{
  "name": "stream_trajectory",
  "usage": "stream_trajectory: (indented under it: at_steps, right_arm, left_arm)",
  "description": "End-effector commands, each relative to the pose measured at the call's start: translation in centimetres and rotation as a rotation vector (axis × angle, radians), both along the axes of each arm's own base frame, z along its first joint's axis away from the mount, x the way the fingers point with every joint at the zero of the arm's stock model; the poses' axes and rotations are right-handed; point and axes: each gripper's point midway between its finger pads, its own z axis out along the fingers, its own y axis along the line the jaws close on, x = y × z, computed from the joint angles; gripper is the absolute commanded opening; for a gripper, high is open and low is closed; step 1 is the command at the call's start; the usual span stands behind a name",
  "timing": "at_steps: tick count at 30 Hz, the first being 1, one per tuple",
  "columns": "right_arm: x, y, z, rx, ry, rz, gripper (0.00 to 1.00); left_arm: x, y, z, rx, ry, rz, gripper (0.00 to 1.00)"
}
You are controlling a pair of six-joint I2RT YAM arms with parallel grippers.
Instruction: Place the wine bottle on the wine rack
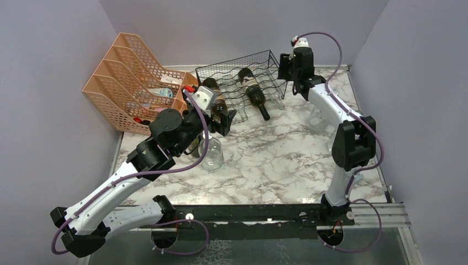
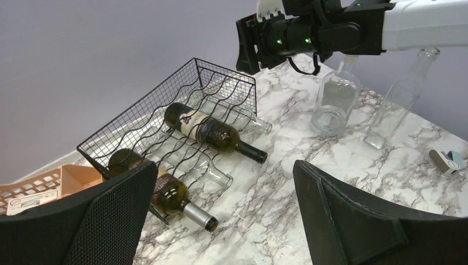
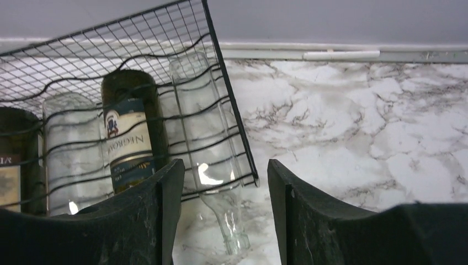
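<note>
The black wire wine rack point(image 1: 243, 66) sits at the back of the desk point(image 1: 276, 160), right next to the orange basket point(image 1: 110, 94). Four bottles lie in it side by side, with their necks pointing out to the front.

The dark wine bottle point(image 2: 165, 190) is in the slot at the left end, the one closest to the orange basket. Next to it is a clear bottle point(image 3: 69, 154). Then comes a second dark bottle point(image 2: 212, 132) with a pale label. Another clear bottle point(image 3: 204, 121) lies at the right end.

The left fingers point(image 1: 226, 117) are spread wide and hold nothing. They hang high over the desk, well away from the neck of the dark wine bottle. From above it is hard to tell if they touch it, but they are well clear of it.

The right fingers point(image 1: 286, 67) are only partly open, and they are empty. They are up by the right end of the rack, looking down on the bottles.

A round clear jug point(image 2: 334, 102) and a tall thin clear flask point(image 2: 398, 102) stand on the desk to the right of the rack.
</note>
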Motion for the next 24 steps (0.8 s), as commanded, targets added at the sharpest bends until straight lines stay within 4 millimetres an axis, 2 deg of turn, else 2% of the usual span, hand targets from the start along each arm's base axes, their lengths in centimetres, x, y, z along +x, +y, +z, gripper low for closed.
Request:
stream_trajectory:
  at_steps: [1, 5, 8, 15, 22, 24]
  right_arm:
    - [2.0, -0.4, -1.4, -0.009, 0.041, -0.037, 0.57]
    - [3.4, -0.3, -2.6, -0.038, 0.067, -0.022, 0.48]
    - [4.1, -0.6, -3.8, -0.073, 0.086, -0.024, 0.45]
    - [4.1, -1.4, -5.8, -0.127, 0.125, -0.022, 0.4]
    - [3.1, -2.2, -6.2, -0.192, 0.137, -0.013, 0.1]
    - [2.5, -2.6, -6.1, -0.22, 0.134, -0.002, 0.08]
  left_arm:
    - [-0.5, 0.0, 0.5, -0.028, -0.005, -0.015, 0.99]
    - [-0.5, 0.1, 0.5, -0.031, -0.003, -0.013, 0.99]
    - [-0.5, 0.1, 0.4, -0.029, 0.0, -0.012, 0.99]
    - [-0.4, 0.1, 0.3, -0.026, 0.0, -0.01, 0.99]
    - [-0.3, 0.1, 0.3, -0.024, -0.001, -0.009, 0.99]
    - [-0.4, 0.0, 0.3, -0.024, -0.001, -0.01, 0.99]
